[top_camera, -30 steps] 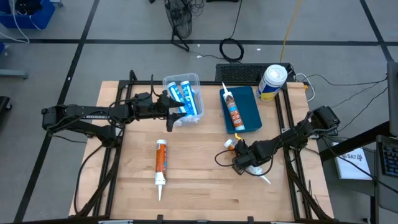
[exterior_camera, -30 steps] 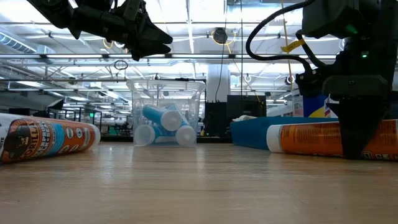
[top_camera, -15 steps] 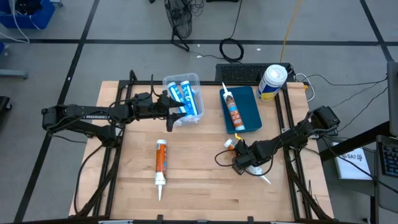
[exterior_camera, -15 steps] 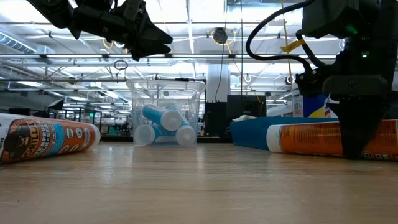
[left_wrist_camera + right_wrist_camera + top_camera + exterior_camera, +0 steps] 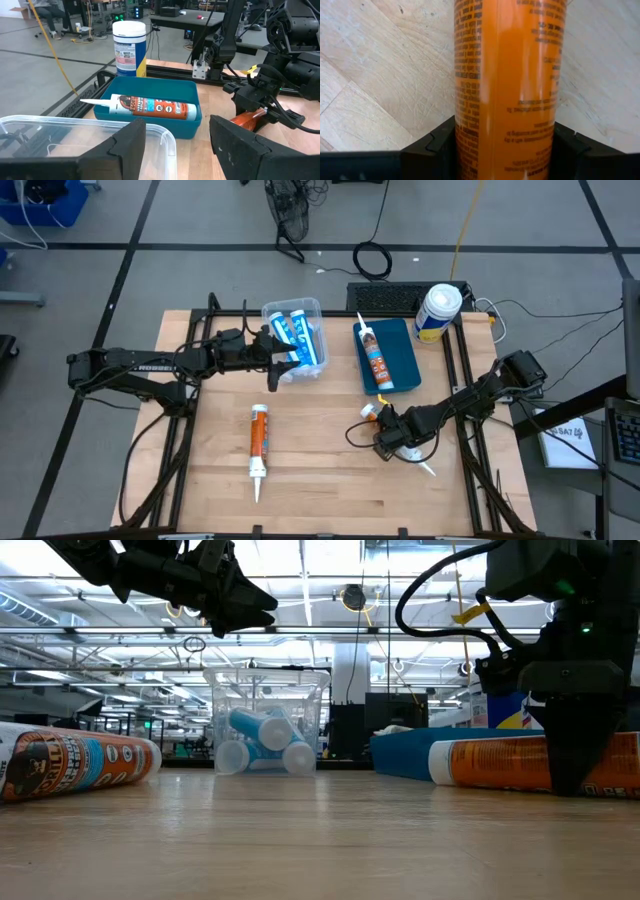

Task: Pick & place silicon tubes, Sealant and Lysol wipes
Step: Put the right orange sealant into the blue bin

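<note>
An orange sealant tube (image 5: 400, 442) lies on the wooden table near the right side, and my right gripper (image 5: 393, 438) is shut on it. A second orange tube (image 5: 259, 442) lies flat left of centre. A third tube (image 5: 377, 360) lies in the blue tray (image 5: 398, 340). A clear bin (image 5: 296, 338) holds blue-and-white silicon tubes (image 5: 262, 735). The Lysol wipes (image 5: 437, 313) stand upright behind the tray. My left gripper (image 5: 272, 360) hovers above the bin's left edge, open, with nothing between its fingers (image 5: 127, 145). My right gripper pinches the orange tube's round body (image 5: 505, 115), about halfway along it, between its two fingers (image 5: 437, 145). The fingers come from above, pointing down, and lie across the tube. The tube lies level on the table, its nozzle (image 5: 428, 468) toward the near right corner.
Black rails (image 5: 462, 370) frame the table on the left and right. Cables and a dark box (image 5: 385, 295) sit behind the far edge. Bare wood (image 5: 320, 460) lies between the two loose tubes.
</note>
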Available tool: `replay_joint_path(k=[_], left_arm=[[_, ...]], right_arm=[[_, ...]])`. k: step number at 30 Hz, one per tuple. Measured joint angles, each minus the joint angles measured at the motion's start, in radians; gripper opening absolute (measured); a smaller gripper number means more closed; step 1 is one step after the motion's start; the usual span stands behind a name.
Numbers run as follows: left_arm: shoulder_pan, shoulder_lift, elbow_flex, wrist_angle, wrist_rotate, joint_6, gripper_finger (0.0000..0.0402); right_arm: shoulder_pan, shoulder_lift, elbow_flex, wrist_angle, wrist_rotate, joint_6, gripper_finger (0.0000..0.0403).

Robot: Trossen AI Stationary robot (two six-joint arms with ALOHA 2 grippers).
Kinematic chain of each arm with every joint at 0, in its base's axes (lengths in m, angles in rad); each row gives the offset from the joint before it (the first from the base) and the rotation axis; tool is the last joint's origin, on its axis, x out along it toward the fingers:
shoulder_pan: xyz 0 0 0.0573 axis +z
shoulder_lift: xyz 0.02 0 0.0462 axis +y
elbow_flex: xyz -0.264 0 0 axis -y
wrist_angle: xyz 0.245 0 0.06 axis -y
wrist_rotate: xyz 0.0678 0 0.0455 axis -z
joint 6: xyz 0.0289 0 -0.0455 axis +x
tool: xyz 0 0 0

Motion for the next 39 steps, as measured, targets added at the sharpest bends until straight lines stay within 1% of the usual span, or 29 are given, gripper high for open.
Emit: replay_joint_path(k=[28, 33, 39], left_arm=[[0.0, 0.0, 0.0, 0.0, 0.0, 0.0, 0.0219], [0.0, 0.0, 0.0, 0.0, 0.0, 0.0, 0.0218], [0.0, 0.0, 0.0, 0.0, 0.0, 0.0, 0.0218]], right_arm=[[0.0, 0.0, 0.0, 0.006, -0.001, -0.016, 0.0201], [0.001, -0.06, -0.006, 0.054, 0.015, -0.036, 0.0199], [0.005, -0.171, -0.003, 0.227, 0.047, -0.143, 0.02]])
